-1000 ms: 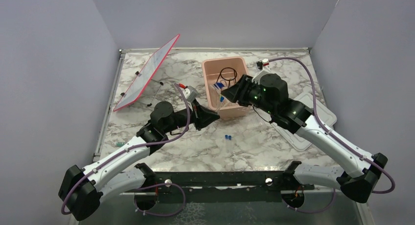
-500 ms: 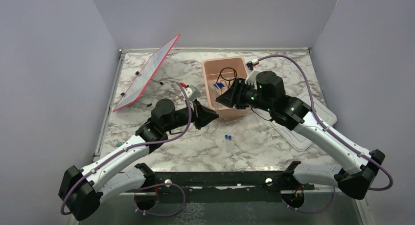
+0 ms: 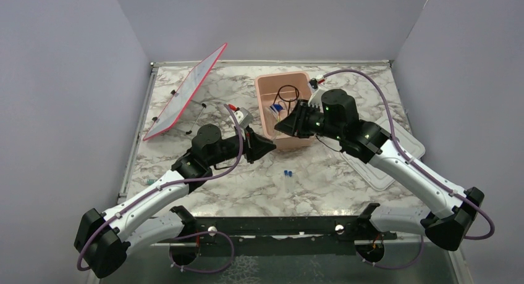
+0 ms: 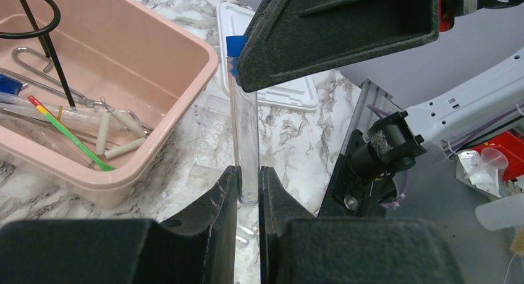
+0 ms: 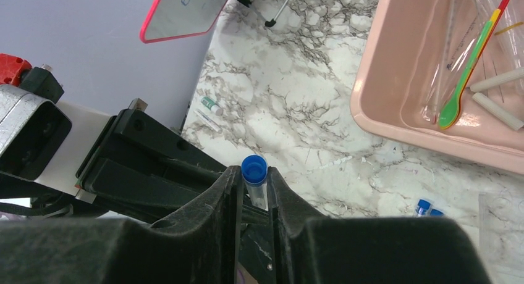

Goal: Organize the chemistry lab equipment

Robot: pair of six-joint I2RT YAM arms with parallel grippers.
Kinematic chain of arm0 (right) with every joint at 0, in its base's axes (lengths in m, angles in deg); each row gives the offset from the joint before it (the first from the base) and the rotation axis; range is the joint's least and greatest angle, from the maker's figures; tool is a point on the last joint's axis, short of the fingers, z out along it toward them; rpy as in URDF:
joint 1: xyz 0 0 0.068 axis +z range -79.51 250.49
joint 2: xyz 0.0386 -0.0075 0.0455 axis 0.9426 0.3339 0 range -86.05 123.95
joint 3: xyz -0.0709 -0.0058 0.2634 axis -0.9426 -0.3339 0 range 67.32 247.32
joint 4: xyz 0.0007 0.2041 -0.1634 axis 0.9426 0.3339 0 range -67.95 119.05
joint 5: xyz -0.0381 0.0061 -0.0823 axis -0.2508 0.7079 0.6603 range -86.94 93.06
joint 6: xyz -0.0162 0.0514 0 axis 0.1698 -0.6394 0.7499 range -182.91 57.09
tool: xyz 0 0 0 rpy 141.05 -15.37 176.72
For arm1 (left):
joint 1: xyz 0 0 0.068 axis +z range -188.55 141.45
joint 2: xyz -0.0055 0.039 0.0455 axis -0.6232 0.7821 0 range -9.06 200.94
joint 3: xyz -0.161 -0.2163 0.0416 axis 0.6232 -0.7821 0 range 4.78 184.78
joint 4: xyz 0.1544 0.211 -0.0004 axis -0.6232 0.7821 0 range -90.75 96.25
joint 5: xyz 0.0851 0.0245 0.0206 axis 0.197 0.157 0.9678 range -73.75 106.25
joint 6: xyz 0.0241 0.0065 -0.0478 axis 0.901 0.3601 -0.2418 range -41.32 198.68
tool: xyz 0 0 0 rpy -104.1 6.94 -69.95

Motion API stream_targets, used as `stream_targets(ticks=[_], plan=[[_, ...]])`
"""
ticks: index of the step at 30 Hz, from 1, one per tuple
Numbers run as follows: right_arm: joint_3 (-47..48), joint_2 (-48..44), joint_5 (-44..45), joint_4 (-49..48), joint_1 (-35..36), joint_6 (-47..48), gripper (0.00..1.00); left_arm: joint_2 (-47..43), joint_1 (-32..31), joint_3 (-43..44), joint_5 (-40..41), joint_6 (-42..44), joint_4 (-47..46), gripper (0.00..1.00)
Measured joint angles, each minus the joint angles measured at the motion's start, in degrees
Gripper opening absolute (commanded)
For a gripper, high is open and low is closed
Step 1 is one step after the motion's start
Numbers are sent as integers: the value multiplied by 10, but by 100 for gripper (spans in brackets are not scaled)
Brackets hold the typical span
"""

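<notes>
A clear tube with a blue cap (image 4: pixel 244 136) is between both grippers, just in front of the pink tub (image 3: pixel 266 86). My left gripper (image 4: pixel 247 173) is shut on its rounded bottom end. My right gripper (image 5: pixel 253 176) is closing on its capped end (image 5: pixel 254 168). In the top view the left gripper (image 3: pixel 270 147) and right gripper (image 3: pixel 279 128) meet tip to tip. Inside the tub lie the black wire ring stand (image 4: pixel 37 25), the green-yellow stick (image 4: pixel 68 136), metal tweezers (image 4: pixel 37 58) and white sticks. Two small blue-capped tubes (image 3: pixel 287 173) lie on the table.
The white lid (image 3: pixel 383 154) lies at the right under my right arm. The red-edged panel (image 3: pixel 185 92) leans at the back left. A small green-capped item (image 5: pixel 210 105) lies near the table's left edge. A clear holed rack (image 4: pixel 210 129) lies beside the tub.
My right gripper has shifted slightly down and left, closer onto the left gripper's tip. The left arm has barely moved.
</notes>
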Motion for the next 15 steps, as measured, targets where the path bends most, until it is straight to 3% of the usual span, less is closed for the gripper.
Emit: stream_targets(ticks=[10, 15], plan=[[-9, 0, -12, -6, -11, 2, 32, 0, 0, 0, 0, 3, 10, 0], [-9, 5, -26, -6, -17, 7, 28, 0, 0, 1, 0, 6, 18, 0]])
